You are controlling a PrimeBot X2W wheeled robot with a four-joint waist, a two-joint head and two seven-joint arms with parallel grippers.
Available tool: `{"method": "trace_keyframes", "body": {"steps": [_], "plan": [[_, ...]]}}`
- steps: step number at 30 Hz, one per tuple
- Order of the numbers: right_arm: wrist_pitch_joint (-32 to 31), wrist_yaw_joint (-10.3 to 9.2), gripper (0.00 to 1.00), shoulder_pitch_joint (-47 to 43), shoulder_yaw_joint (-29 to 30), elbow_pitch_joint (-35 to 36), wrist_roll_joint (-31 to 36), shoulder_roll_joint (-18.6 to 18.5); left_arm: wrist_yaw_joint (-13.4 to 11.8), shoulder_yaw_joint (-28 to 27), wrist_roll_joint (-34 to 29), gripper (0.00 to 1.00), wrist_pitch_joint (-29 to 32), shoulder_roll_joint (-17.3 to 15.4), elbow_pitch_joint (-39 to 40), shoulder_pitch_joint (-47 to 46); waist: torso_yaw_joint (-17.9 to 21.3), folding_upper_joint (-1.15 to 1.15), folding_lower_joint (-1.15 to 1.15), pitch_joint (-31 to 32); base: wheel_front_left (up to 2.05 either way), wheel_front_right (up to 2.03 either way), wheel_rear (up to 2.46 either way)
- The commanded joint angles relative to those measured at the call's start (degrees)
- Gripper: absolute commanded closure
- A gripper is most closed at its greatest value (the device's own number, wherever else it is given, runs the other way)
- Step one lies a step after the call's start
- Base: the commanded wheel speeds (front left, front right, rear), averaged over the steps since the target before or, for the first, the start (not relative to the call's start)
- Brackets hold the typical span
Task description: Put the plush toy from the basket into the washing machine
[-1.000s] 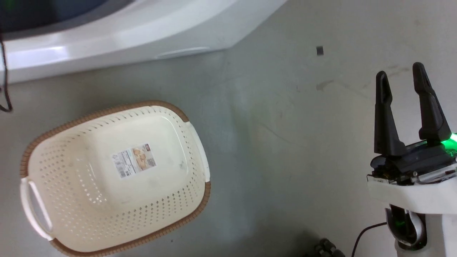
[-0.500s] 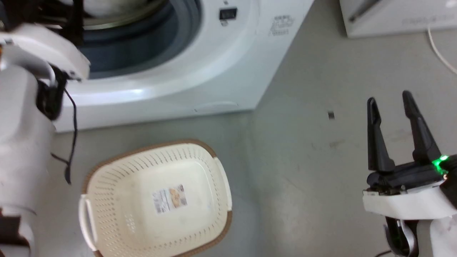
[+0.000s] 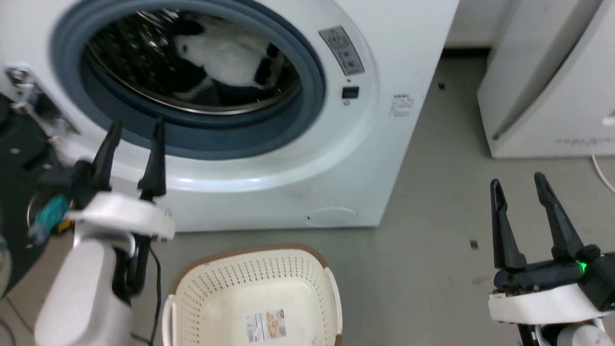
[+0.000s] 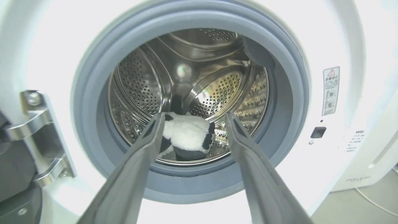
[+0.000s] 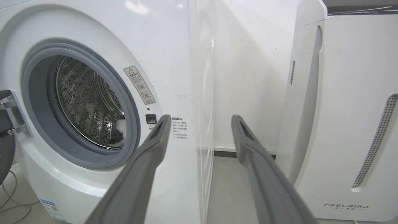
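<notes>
In front of the washer, well above the grey floor (image 3: 423, 250), the left tool (image 3: 137, 122) points at the open porthole, fingers apart and holding nothing. The right tool (image 3: 516, 179), also apart, points toward a white appliance (image 3: 543, 96). The toy (image 3: 230, 57) lies in the drum beyond the left tool. The basket (image 3: 216, 288) stands on the floor between the tools.
</notes>
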State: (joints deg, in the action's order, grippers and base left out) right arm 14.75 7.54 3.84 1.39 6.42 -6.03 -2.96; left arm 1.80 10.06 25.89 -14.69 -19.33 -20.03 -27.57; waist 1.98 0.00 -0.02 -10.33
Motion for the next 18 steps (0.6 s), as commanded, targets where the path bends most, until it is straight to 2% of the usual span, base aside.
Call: {"method": "trace_keyframes", "body": {"steps": [1,9,14,15,18], "plan": [[0.3,-0.05,0.0,-1.1,0.1,-0.1,0.0,0.1,-0.9,-1.9,0.5,0.0,-0.3,1.1,2.2,3.3,-1.9,0.0,0.02,2.9,0.0,0.0,0.0],[0.3,-0.05,0.0,-4.1,-0.3,-0.7,0.2,0.1,-3.0,-4.6,-3.4,0.0,-0.3,4.1,11.9,18.7,-2.7,0.0,0.02,7.0,0.0,0.0,0.0],[0.3,-0.05,0.0,-5.4,-0.6,-1.3,0.2,0.1,-4.5,-4.3,-6.0,0.0,-0.3,6.5,14.8,25.3,-2.9,0.0,0.02,8.4,0.0,0.0,0.0],[0.3,-0.05,0.0,-6.1,-0.9,-1.5,0.0,0.1,-4.7,-4.3,-7.3,0.0,-0.3,8.0,15.3,27.8,-3.0,0.0,0.02,9.1,0.0,0.0,0.0],[0.3,-0.05,0.0,-6.8,-1.0,-1.6,-0.3,0.1,-4.5,-4.5,-8.7,0.0,-0.3,9.1,15.7,29.5,-3.2,0.0,0.02,9.6,0.0,0.0,0.0]]}}
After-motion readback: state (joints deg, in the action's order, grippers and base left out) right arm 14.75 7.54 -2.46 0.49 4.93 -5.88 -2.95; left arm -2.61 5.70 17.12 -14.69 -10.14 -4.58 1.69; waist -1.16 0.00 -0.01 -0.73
